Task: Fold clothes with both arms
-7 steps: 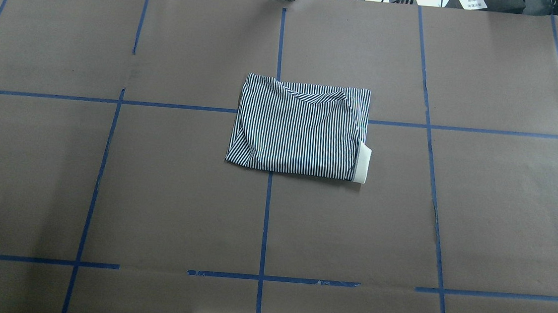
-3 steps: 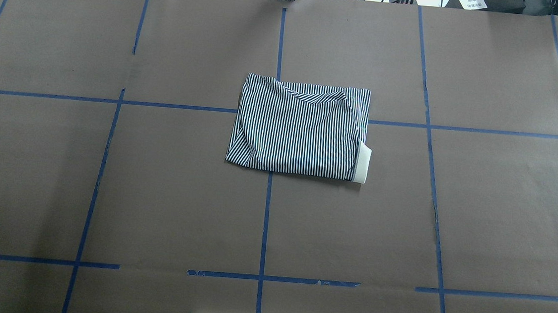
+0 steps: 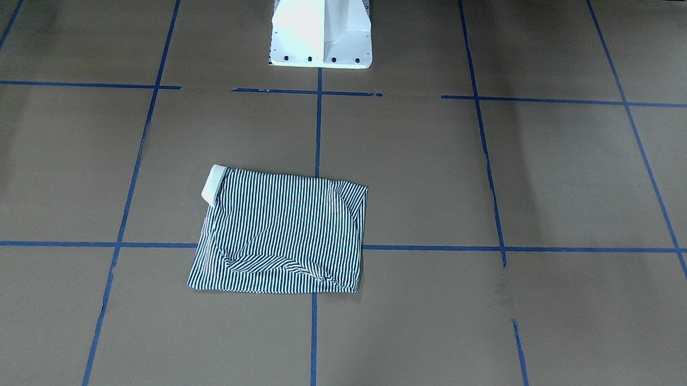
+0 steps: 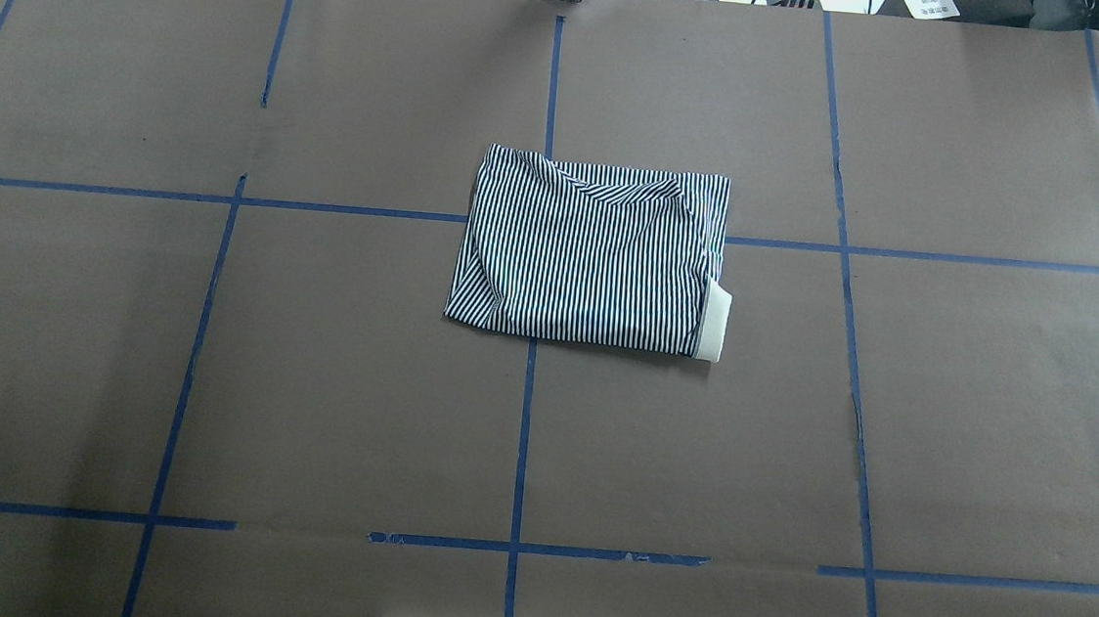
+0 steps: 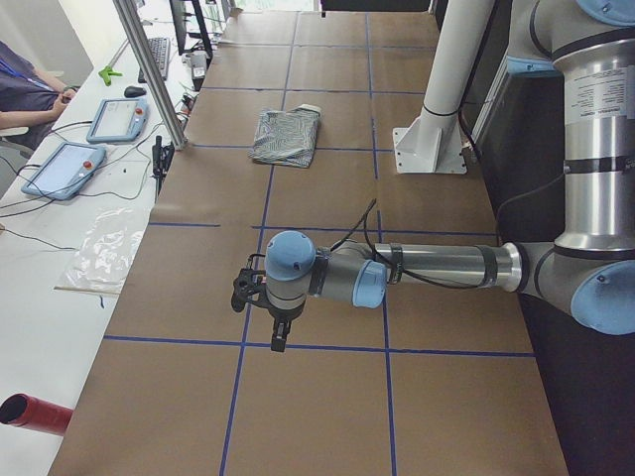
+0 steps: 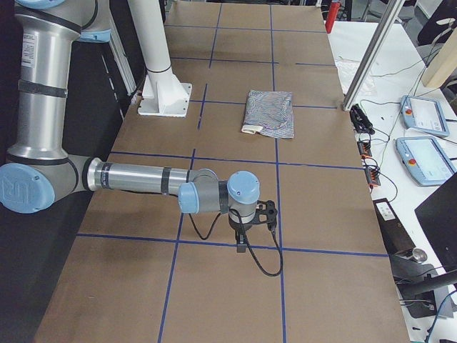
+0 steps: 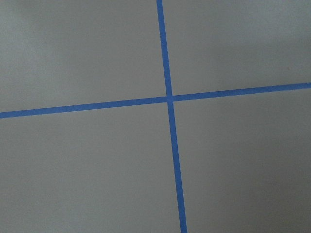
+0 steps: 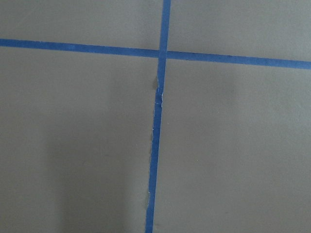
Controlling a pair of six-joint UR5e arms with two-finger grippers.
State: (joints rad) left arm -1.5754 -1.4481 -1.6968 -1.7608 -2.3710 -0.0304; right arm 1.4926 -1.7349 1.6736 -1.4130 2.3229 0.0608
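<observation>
The striped polo shirt (image 4: 593, 253) lies folded into a flat rectangle at the table's middle, with its cream collar (image 4: 715, 326) sticking out at one corner; it also shows in the front-facing view (image 3: 284, 231). Neither arm touches it. The left gripper (image 5: 281, 342) hangs over a tape crossing far from the shirt (image 5: 285, 136), seen only from the side, so I cannot tell its state. The right gripper (image 6: 243, 246) hangs likewise at the other end, away from the shirt (image 6: 270, 113); I cannot tell its state either. Both wrist views show only brown paper and blue tape.
The white pedestal base (image 3: 320, 29) stands at the robot's edge of the table. Teach pendants (image 5: 62, 169) (image 6: 427, 114), cables and a person's arm (image 5: 30, 84) are on the bench across the table. An aluminium post (image 5: 149, 69) rises at that far edge.
</observation>
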